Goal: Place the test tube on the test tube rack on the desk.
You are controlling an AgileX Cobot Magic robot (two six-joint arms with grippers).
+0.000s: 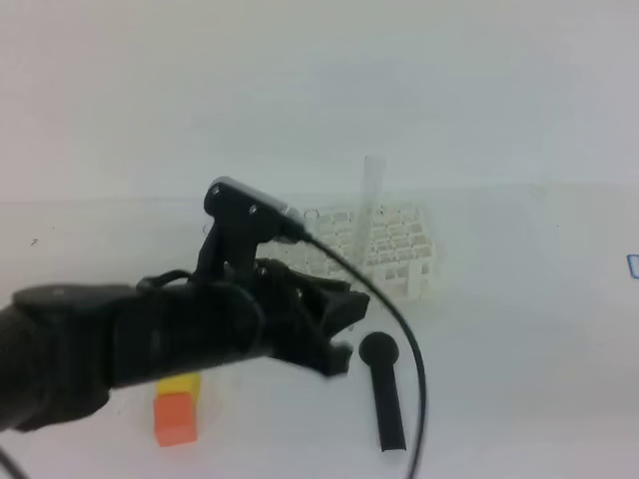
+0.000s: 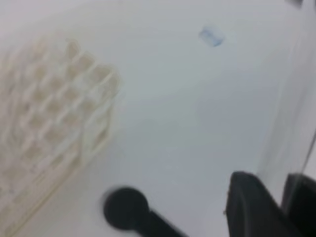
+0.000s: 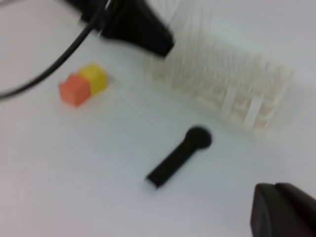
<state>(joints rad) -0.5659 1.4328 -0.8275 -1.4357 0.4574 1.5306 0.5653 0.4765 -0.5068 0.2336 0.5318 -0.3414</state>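
A clear test tube (image 1: 367, 205) stands nearly upright in front of the white test tube rack (image 1: 391, 244), and my left gripper (image 1: 341, 317) is shut on its lower part. The left wrist view shows the tube (image 2: 291, 98) running up from between the two black fingers (image 2: 249, 207), with the rack (image 2: 49, 123) off to the left on the white desk (image 1: 519, 379). My right gripper (image 3: 277, 190) hangs shut and empty, low over the desk, on the near side of the rack (image 3: 232, 84). It is outside the exterior high view.
A black round-headed stick tool (image 1: 384, 394) lies on the desk in front of the rack. A yellow and orange block pair (image 1: 177, 409) sits beside the left arm. A small blue mark (image 1: 633, 264) shows at the right edge.
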